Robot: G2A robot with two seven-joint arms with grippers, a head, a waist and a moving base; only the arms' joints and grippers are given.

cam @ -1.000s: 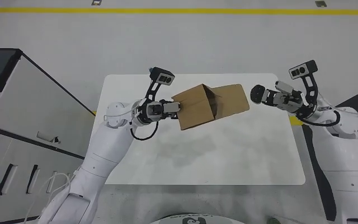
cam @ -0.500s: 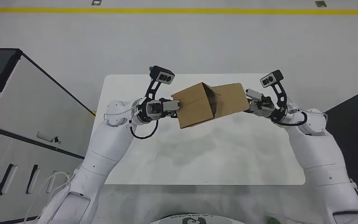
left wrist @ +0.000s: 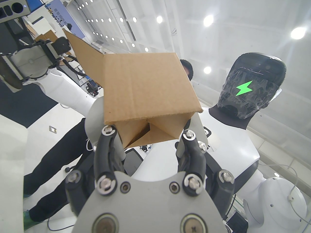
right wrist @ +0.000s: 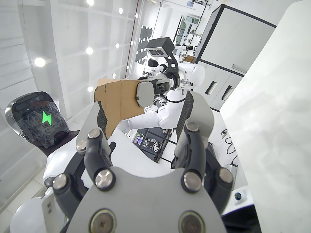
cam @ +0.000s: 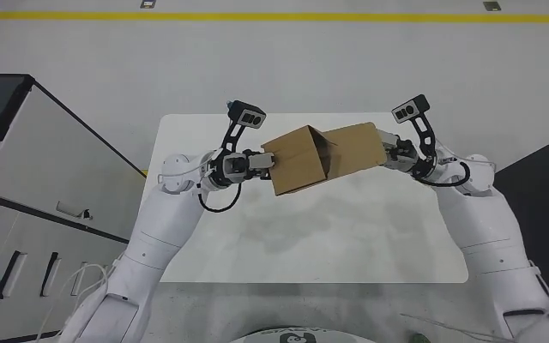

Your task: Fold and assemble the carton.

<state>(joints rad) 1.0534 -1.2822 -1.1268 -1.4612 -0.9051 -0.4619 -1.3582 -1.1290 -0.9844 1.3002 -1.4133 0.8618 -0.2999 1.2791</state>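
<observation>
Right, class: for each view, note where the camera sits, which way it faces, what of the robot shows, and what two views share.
Top view: above the arms, facing down at the table; an arm at each end of the carton.
Left wrist view: on the left wrist, facing up past the left gripper, shut on the carton, to the head.
Right wrist view: on the right wrist, facing past the open right gripper to the carton and left gripper.
Shared: both wrist views show carton and head.

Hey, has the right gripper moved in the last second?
Yes. The right gripper has swung inward, away from the right edge of the table, and closed up to the flap end of the carton.
</observation>
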